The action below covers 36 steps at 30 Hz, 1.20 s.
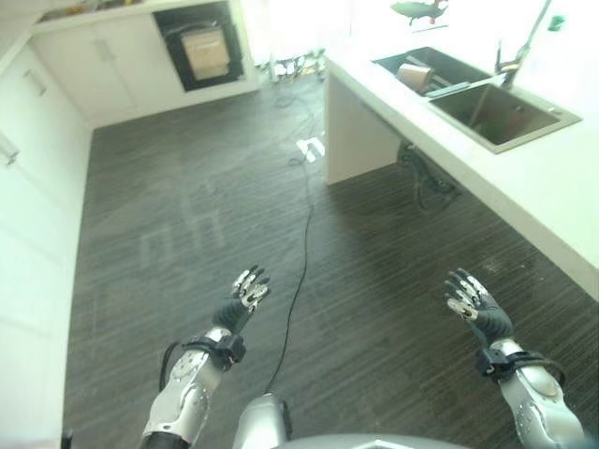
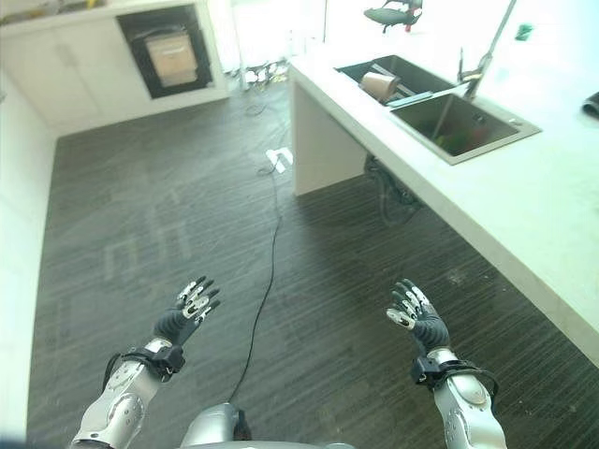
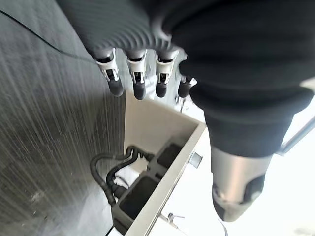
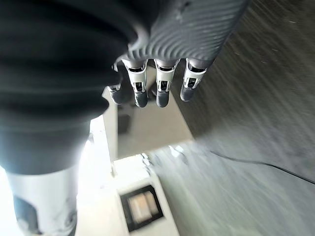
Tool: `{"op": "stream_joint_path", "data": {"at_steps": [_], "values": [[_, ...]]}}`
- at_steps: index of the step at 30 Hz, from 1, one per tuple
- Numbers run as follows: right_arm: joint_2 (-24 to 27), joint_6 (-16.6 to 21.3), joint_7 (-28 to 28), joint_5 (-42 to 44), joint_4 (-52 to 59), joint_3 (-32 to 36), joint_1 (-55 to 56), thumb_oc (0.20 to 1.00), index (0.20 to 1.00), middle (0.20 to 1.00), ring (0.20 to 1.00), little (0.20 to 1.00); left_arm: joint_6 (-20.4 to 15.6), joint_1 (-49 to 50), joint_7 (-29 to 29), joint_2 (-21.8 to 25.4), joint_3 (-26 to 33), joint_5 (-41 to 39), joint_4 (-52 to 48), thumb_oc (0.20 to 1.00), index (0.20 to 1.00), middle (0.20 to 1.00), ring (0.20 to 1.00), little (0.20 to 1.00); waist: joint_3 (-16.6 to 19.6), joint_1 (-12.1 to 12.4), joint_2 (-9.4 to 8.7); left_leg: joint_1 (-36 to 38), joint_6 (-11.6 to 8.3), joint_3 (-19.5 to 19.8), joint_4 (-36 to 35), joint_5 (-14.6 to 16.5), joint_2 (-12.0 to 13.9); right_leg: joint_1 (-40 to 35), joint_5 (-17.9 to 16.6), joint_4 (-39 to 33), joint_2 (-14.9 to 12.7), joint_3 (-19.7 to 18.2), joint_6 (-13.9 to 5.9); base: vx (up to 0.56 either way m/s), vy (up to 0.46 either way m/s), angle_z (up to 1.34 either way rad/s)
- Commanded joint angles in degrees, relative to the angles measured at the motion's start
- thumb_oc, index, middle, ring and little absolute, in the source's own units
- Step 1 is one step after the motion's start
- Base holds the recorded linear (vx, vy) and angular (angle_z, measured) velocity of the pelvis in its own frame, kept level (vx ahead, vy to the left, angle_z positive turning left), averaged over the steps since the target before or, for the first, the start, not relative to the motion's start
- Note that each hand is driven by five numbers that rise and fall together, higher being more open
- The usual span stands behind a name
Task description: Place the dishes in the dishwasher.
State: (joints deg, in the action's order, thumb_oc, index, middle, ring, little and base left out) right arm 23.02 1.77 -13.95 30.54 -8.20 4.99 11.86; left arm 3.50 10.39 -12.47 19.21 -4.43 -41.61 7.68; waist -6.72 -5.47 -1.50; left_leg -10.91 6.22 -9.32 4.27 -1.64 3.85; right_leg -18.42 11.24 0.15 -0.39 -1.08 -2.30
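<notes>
A: Where are the dishes?

B: One brownish cup (image 1: 415, 75) lies in the far basin of the sink (image 1: 524, 140), on the counter (image 1: 552, 201).

A: And the hands?

B: The left hand (image 1: 245, 295) and right hand (image 1: 475, 304) hover over the dark floor (image 1: 187, 234), fingers spread, holding nothing.

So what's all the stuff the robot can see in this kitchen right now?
Countertop: one, white, along the robot's right.
Sink: one, grey metal, two basins set in the countertop.
Faucet: one, silver, behind the sink.
Dish: one, brownish, lying in the far basin.
Dishwasher: one, dark opening in the far white cabinets.
Cabinets: white, along the left and far walls.
Floor: dark striped wood.
Left hand: silver and dark, fingers straight, empty, over the floor.
Right hand: same, empty, over the floor.
</notes>
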Motion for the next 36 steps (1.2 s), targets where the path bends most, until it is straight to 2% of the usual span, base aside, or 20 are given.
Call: {"op": "stream_joint_path", "data": {"at_steps": [1, 2, 4, 7, 10, 11, 12, 13, 14, 16, 19, 21, 23, 25, 26, 30, 31, 34, 35, 36], "values": [[0.9, 1.6, 0.3, 1.3, 3.9, 1.6, -1.1, 1.000, 1.000, 1.000, 1.000, 1.000, -2.4, -0.7, -2.7, -1.3, 2.5, -0.6, -2.0, 1.000, 1.000, 1.000, 1.000, 1.000, -0.7, 1.0, 0.00, 13.3, -12.57, 5.0, -9.3, -6.3, 5.4, 11.9, -13.4, -5.1, -1.2, 2.3, -0.72, 0.34, 0.360, -1.19], [1.0, 1.7, 0.1, 1.2, 4.0, 2.0, -0.8, 1.000, 1.000, 1.000, 1.000, 1.000, -2.7, -0.4, -3.2, -1.6, 2.4, -0.4, -2.0, 1.000, 1.000, 1.000, 1.000, 1.000, -0.8, 1.2, 0.08, 12.3, -13.06, 5.3, -9.3, -7.0, 6.1, 11.2, -12.8, -5.1, -1.5, 2.0, -0.70, 0.32, 0.417, -1.05], [1.9, 1.6, -0.9, 1.2, 4.2, 3.2, -0.5, 1.000, 1.000, 1.000, 1.000, 1.000, -3.2, -0.8, -4.3, -1.9, 2.2, -0.5, -1.8, 1.000, 1.000, 1.000, 1.000, 1.000, -1.1, 1.0, 0.25, 11.5, -13.19, 2.7, -9.3, -6.4, 6.9, 9.4, -11.6, -5.1, -3.3, 2.7, -1.35, 0.31, 0.466, -0.39], [2.7, -0.1, -0.9, 1.4, 5.2, 3.1, -2.4, 1.000, 1.000, 1.000, 1.000, 1.000, -3.3, -4.2, -2.2, -1.2, 1.9, -1.4, -1.4, 1.000, 1.000, 1.000, 1.000, 1.000, -1.4, 0.9, 0.14, 13.6, -11.63, 3.9, -8.6, -3.0, 4.6, 8.3, -11.9, -4.7, -6.9, 2.9, -3.43, 0.31, 0.538, -0.23], [1.1, 0.7, -0.2, 2.2, 5.2, 3.2, -2.5, 1.000, 1.000, 1.000, 1.000, 1.000, -3.1, -6.9, -1.8, -0.2, 1.8, -1.4, 0.1, 1.000, 1.000, 1.000, 1.000, 1.000, -1.5, 1.2, -0.73, 13.6, -9.65, 2.9, -6.7, -0.9, 2.6, 8.1, -10.8, -0.7, -9.5, 3.3, -5.00, 0.22, 0.384, -0.36], [-0.7, 2.0, 0.2, 1.2, 5.1, 2.6, -2.0, 1.000, 1.000, 1.000, 1.000, 1.000, -3.2, -7.3, -1.5, 0.4, 1.7, -1.1, 0.1, 1.000, 1.000, 1.000, 1.000, 1.000, -1.4, 1.8, -1.23, 13.6, -7.74, 4.3, -6.5, -0.2, 0.7, 9.6, -11.9, 5.3, -10.7, 3.6, -5.67, 0.21, 0.373, -0.10], [-0.9, 2.1, 0.3, 1.1, 5.1, 2.6, -1.9, 1.000, 1.000, 1.000, 1.000, 1.000, -3.2, -7.3, -1.5, 0.4, 1.7, -1.1, 0.1, 1.000, 1.000, 1.000, 1.000, 1.000, -1.3, 1.8, -1.29, 13.6, -7.59, 4.3, -6.5, -0.2, 0.5, 9.9, -12.0, 5.9, -10.9, 3.6, -5.72, 0.28, 0.514, 0.07], [-2.1, 2.5, 0.2, 0.2, 5.4, 2.1, -1.3, 1.000, 1.000, 1.000, 1.000, 1.000, -3.4, -7.0, -1.6, 0.9, 2.2, -1.1, 0.3, 1.000, 1.000, 1.000, 1.000, 1.000, -1.3, 2.1, -0.95, 15.0, -6.11, 5.3, -7.5, -0.1, -1.3, 13.9, -16.5, 14.8, -12.5, 4.9, -5.65, 0.16, 0.330, 0.10], [-2.3, 2.6, 0.1, 0.0, 5.4, 2.1, -1.3, 1.000, 1.000, 1.000, 1.000, 1.000, -3.4, -7.0, -1.7, 0.8, 2.2, -1.1, 0.3, 1.000, 1.000, 1.000, 1.000, 1.000, -1.4, 2.1, -0.74, 15.3, -5.90, 5.4, -7.7, 0.0, -1.4, 15.0, -17.2, 17.0, -12.8, 5.2, -5.56, 0.21, 0.440, 0.04], [-2.9, 2.9, 0.0, -0.8, 4.7, 1.3, -2.0, 1.000, 1.000, 1.000, 1.000, 1.000, -2.7, -6.7, -1.5, 0.8, 2.9, -1.1, -0.6, 1.000, 1.000, 1.000, 1.000, 1.000, -2.2, 2.6, 1.00, 17.9, -4.65, 6.1, -8.7, 0.9, -2.5, 21.1, -19.3, 28.8, -13.4, 8.1, -4.22, 0.31, 0.474, -0.07], [-2.6, 1.4, 0.6, -0.9, 4.0, 0.4, -3.4, 1.000, 1.000, 1.000, 1.000, 1.000, -3.2, -6.2, -0.1, 1.3, 3.6, -2.8, -1.7, 1.000, 1.000, 1.000, 1.000, 1.000, -2.4, 2.7, 0.25, 19.8, -4.47, 4.8, -9.3, 2.2, -3.6, 20.7, -17.2, 22.1, -9.6, 11.4, -4.19, 0.36, 0.200, -0.33], [-2.4, 1.2, 0.0, -0.9, 4.3, 0.6, -3.0, 1.000, 1.000, 1.000, 1.000, 1.000, -3.6, -5.0, 0.2, 1.7, 4.6, -3.7, -3.6, 1.000, 1.000, 1.000, 1.000, 1.000, -2.6, 2.7, -1.16, 21.2, -4.85, 4.8, -9.3, 3.7, -4.8, 19.7, -16.3, 8.7, -6.2, 15.1, -4.66, 0.38, -0.012, -0.09], [-1.9, 1.6, -0.3, 0.1, 3.8, 0.8, -3.1, 1.000, 1.000, 1.000, 1.000, 1.000, -4.1, -4.4, 0.2, 1.5, 4.8, -3.5, -4.3, 1.000, 1.000, 1.000, 1.000, 1.000, -2.9, 2.6, -2.16, 22.6, -5.14, 4.7, -9.3, 5.2, -6.0, 21.5, -19.1, 1.3, -4.4, 17.7, -5.56, 0.41, -0.043, -0.19], [-1.8, 1.7, 0.5, 0.4, 4.1, 0.7, -2.8, 1.000, 1.000, 1.000, 1.000, 1.000, -4.6, -4.1, 0.2, 1.3, 4.6, -3.4, -5.0, 1.000, 1.000, 1.000, 1.000, 1.000, -3.1, 2.3, -2.36, 23.7, -5.13, 5.2, -9.3, 5.7, -6.6, 23.0, -22.0, -0.8, -3.9, 18.9, -6.11, 0.48, -0.071, -0.08], [-2.1, 2.0, 1.8, 0.5, 4.6, 0.5, -2.2, 1.000, 1.000, 1.000, 1.000, 1.000, -5.5, -3.7, -0.6, 1.2, 4.4, -2.6, -5.6, 1.000, 1.000, 1.000, 1.000, 1.000, -3.1, 2.1, -2.39, 25.3, -4.54, 5.4, -9.3, 7.0, -7.4, 24.4, -24.1, -0.1, -5.0, 20.5, -6.29, 0.59, -0.104, 0.48], [-2.2, 2.0, 2.2, 0.2, 5.3, 0.6, -1.3, 1.000, 1.000, 1.000, 1.000, 1.000, -5.8, -3.4, -0.6, 0.8, 4.3, -1.5, -6.2, 1.000, 1.000, 1.000, 1.000, 1.000, -1.6, 1.1, -1.16, 28.4, -4.34, 3.7, -9.2, 8.7, -7.0, 22.7, -20.3, 0.7, -4.6, 21.5, -4.38, 0.48, -0.136, 0.50], [-2.1, 1.8, 2.6, 0.3, 5.5, 0.6, -1.5, 1.000, 1.000, 1.000, 1.000, 1.000, -5.3, -3.3, -0.8, 0.6, 4.4, -1.7, -6.2, 1.000, 1.000, 1.000, 1.000, 1.000, -1.1, 0.4, -0.45, 29.4, -4.85, 1.0, -7.1, 10.1, -6.3, 21.5, -18.4, 1.5, -4.2, 21.6, -3.24, 0.54, -0.208, 0.25], [-1.1, 2.2, 2.5, -0.3, 6.1, 0.7, -1.2, 1.000, 1.000, 1.000, 1.000, 1.000, -5.4, -2.9, -0.9, 0.0, 3.3, -2.8, -6.5, 1.000, 1.000, 1.000, 1.000, 1.000, -0.4, -1.2, 0.46, 25.4, -10.02, -1.9, 9.6, 0.3, -2.4, 19.0, -15.5, 1.0, -1.9, 20.0, 0.60, 0.38, -0.229, -0.23], [-0.7, 2.3, 2.1, -0.4, 6.2, 1.0, -1.0, 1.000, 1.000, 1.000, 1.000, 1.000, -5.3, -2.9, -0.6, -0.4, 3.1, -3.5, -6.9, 1.000, 1.000, 1.000, 1.000, 1.000, -0.5, -1.4, -0.08, 22.4, -11.70, -2.3, 15.7, -3.2, -1.3, 18.0, -15.1, 0.5, -1.9, 18.9, 1.41, 0.35, -0.257, -0.64], [0.2, 3.0, 1.3, -1.1, 5.9, 1.3, -0.9, 1.000, 1.000, 1.000, 1.000, 1.000, -6.1, -2.8, -0.3, -1.1, 2.9, -4.4, -7.1, 1.000, 1.000, 1.000, 1.000, 1.000, -1.2, -1.3, -0.97, 17.4, -13.07, -2.2, 27.3, -4.9, 0.5, 16.2, -13.8, 0.5, -1.9, 16.5, 2.73, 0.34, -0.215, -0.72]]}}
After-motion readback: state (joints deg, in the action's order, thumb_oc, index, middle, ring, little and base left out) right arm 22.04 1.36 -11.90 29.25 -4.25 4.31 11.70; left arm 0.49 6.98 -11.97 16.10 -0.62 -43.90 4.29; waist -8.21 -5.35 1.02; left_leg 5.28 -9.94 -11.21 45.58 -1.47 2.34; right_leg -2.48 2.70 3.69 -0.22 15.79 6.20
